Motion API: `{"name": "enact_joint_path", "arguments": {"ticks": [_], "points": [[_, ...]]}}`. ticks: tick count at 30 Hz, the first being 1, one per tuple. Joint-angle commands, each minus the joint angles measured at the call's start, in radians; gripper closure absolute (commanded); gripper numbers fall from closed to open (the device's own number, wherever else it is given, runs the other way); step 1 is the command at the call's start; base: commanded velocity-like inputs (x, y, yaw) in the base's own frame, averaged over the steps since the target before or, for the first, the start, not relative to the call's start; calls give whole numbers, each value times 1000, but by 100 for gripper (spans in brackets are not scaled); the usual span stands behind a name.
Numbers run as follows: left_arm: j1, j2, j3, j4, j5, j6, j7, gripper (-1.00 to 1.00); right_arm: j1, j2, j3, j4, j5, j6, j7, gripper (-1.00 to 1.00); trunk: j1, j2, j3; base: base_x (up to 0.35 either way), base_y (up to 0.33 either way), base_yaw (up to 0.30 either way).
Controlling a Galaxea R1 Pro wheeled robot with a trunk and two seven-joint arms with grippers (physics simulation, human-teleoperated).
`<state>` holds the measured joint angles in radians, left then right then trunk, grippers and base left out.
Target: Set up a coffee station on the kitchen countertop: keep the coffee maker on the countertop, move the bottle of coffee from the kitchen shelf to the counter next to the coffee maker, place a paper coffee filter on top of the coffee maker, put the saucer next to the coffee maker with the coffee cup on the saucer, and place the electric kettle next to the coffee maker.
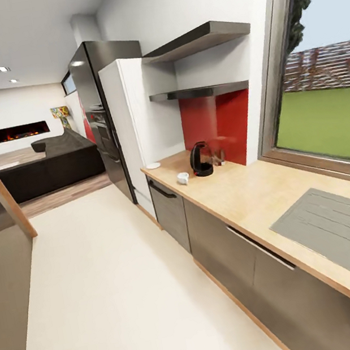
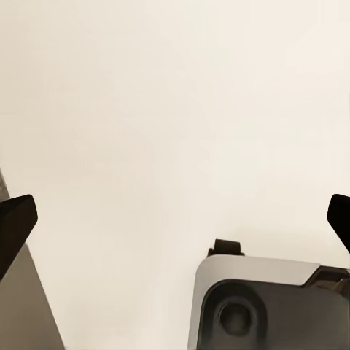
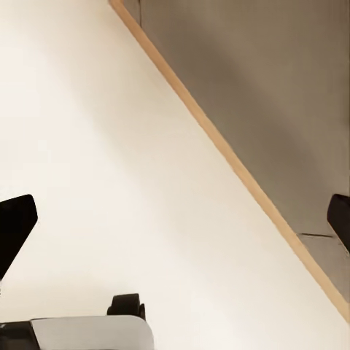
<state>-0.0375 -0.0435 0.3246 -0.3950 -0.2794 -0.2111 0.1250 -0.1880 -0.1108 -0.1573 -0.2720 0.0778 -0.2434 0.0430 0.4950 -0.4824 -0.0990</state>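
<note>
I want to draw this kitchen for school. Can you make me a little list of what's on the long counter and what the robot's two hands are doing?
counter: long beige wood-grain countertop
sink: grey steel, inset
kettle: squat dark glass electric kettle, far end, by the red wall panel
cup: small white coffee cup, before the kettle
saucer: flat white saucer, apart from the cup
left gripper: open, empty, above the pale floor
right gripper: open, empty

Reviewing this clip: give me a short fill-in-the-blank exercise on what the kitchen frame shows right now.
1. The electric kettle stands on the countertop in front of a ____ backsplash panel.
2. The coffee cup sits on the countertop, not on the ____.
3. The saucer lies near the countertop's far end, beside the tall ____ cabinet.
4. Both grippers, left and right, have fingers spread wide and hold ____.

Missing words: red; saucer; white; nothing
</note>
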Motion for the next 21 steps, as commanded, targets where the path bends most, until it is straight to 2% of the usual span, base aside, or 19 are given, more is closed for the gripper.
{"name": "enact_joint_path", "arguments": {"ticks": [1,8,21], "points": [[-1,-1,6,1,-11,-4,2,-100,-1,0,-8,1,8,-4,5,-100,1,-2,-2,334,5,266],[-1,-1,7,1,-11,-4,2,-100,-1,0,-8,1,8,-4,5,-100,1,-2,-7,334,73,266],[-1,-1,5,1,-11,-5,2,-100,-1,0,-8,1,8,-4,5,-100,1,-2,-14,320,168,266]]}}
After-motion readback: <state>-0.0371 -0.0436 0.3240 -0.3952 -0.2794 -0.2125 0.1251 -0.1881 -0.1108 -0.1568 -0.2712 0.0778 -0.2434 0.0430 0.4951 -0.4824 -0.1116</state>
